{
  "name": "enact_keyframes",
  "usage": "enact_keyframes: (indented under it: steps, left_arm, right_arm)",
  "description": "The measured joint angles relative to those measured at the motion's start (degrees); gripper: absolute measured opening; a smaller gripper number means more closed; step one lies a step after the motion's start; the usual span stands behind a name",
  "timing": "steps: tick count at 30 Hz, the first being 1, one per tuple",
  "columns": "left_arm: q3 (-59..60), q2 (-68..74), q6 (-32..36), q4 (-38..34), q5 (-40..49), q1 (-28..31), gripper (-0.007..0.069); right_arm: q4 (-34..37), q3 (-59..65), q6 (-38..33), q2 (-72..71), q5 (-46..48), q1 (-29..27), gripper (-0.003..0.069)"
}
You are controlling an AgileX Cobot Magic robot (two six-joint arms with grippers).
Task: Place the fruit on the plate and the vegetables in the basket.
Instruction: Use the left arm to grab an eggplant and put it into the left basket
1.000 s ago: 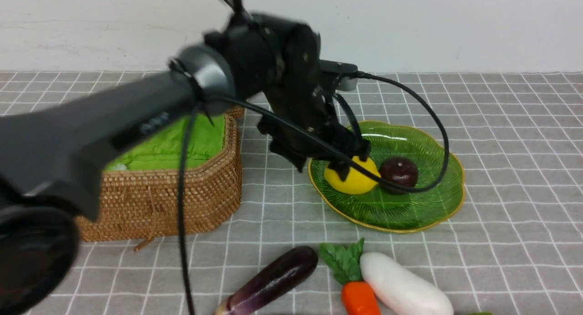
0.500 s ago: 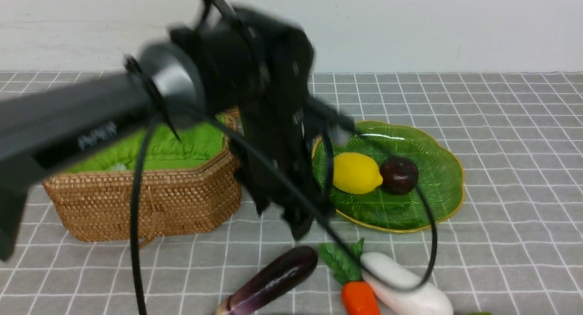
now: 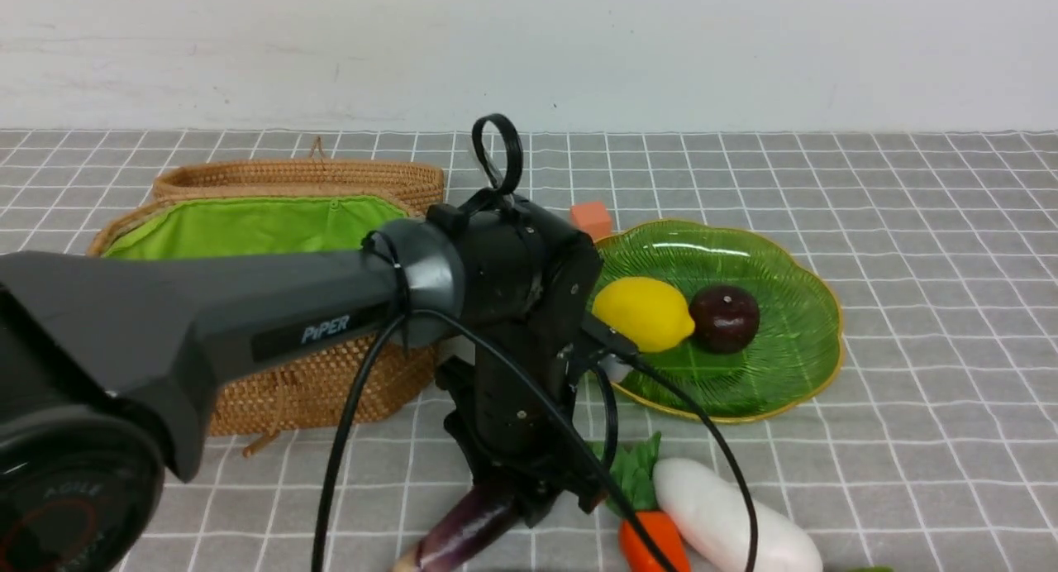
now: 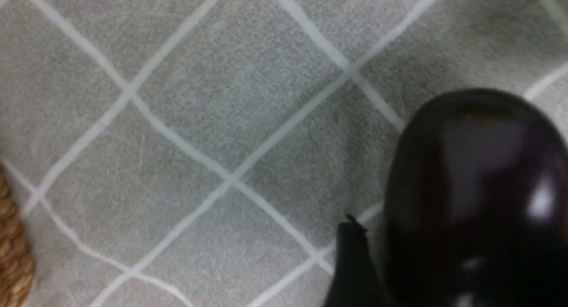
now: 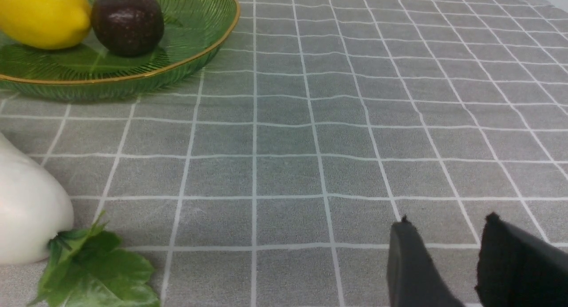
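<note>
**Near edge of the table (image 3: 909, 440)**
- Eggplant (image 3: 463, 531): dark purple and glossy, lying slantwise at the near edge, left of centre. Not yet in the basket.
- Left end effector (image 3: 529, 498): lowered onto the far end of the eggplant. The left wrist view shows one finger (image 4: 355, 262) just beside its skin. Whether the jaws have clamped on it cannot be told.
- Carrot (image 3: 653, 547): orange with green leaves, just right of the eggplant. Untouched.
- Radish (image 3: 727, 522): plump and white, touching or nearly touching the carrot on its right. Untouched.
- Right end effector (image 5: 448, 222): low over bare cloth to the right of the radish, fingers apart, nothing between them.

**Middle of the table**
- Basket (image 3: 314, 390): brown wicker with a green lining, on the left side. The left arm (image 3: 207, 324) hides much of the inside, and no vegetable shows in the visible lining.
- Plate (image 3: 744, 390): green with a yellow rim, right of centre. It holds the lemon (image 3: 645, 312) and the maroon fruit (image 3: 725, 317) side by side.

**Toward the far edge**
- Orange cube (image 3: 591, 219): just beyond the plate's left rim.
- Lid (image 3: 306, 175): flat wicker, behind the basket.

**Status (judged)**
Two fruit are placed and no mango is in view. All three vegetables remain outside the basket, with the eggplant being addressed first.
</note>
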Motion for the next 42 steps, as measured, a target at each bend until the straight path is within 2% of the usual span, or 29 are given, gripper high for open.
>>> enact_keyframes:
  steps: [1,4,12,16,18,19,20,22,24,29,34,39,41,42]
  left_arm:
    - [0.0,-0.15,-0.06,1.02,0.27,0.0,0.0372]
    - [0.0,-0.66,-0.06,2.36,1.21,0.0,0.0375]
    - [-5.26,-9.92,1.55,12.92,9.14,0.0,0.0375]
    - [-9.1,-15.88,4.0,21.94,9.85,0.0,0.0375]
    - [-9.68,-18.26,5.24,29.86,9.85,0.08,0.0375]
    - [-9.68,-18.53,5.25,30.47,9.74,0.24,0.0375]
    - [-9.73,-19.4,5.33,35.04,7.62,1.37,0.0375]
    - [-9.73,-19.46,5.22,36.89,4.37,3.7,0.0375]
    - [-9.73,-19.29,5.21,36.76,2.27,5.71,0.0375]
    - [-9.73,-16.89,6.86,30.84,-3.32,15.28,0.0375]
    - [-9.62,-15.77,12.71,23.17,-3.59,18.52,0.0388]
    - [-9.24,-15.56,15.79,18.93,-3.21,18.68,0.0522]
    - [-9.18,-15.5,15.98,18.16,-2.96,18.62,0.0615]
    - [-9.18,-15.5,15.98,18.16,-2.91,18.62,0.062]
  right_arm:
    - [0.0,0.0,0.0,0.0,0.0,0.0,0.024]
    - [0.0,0.0,0.0,0.0,0.0,0.0,0.024]
    - [0.0,0.0,0.0,0.0,0.0,0.0,0.024]
    - [0.0,0.0,0.0,0.0,0.0,0.0,0.024]
    - [0.0,0.0,0.0,0.0,0.0,0.0,0.024]
    - [0.0,0.0,0.0,0.0,0.0,0.0,0.024]
    - [0.0,0.0,0.0,0.0,0.0,0.0,0.024]
    - [0.0,0.0,0.0,0.0,0.0,0.0,0.024]
    - [0.0,0.0,0.0,0.0,0.0,0.0,0.024]
    - [0.0,0.0,0.0,0.0,0.0,0.0,0.024]
    - [0.0,0.0,0.0,0.0,0.0,0.0,0.024]
    - [0.0,0.0,0.0,0.0,0.0,0.0,0.024]
    - [0.0,0.0,0.0,0.0,0.0,0.0,0.024]
    - [0.0,0.0,0.0,0.0,0.0,0.0,0.024]
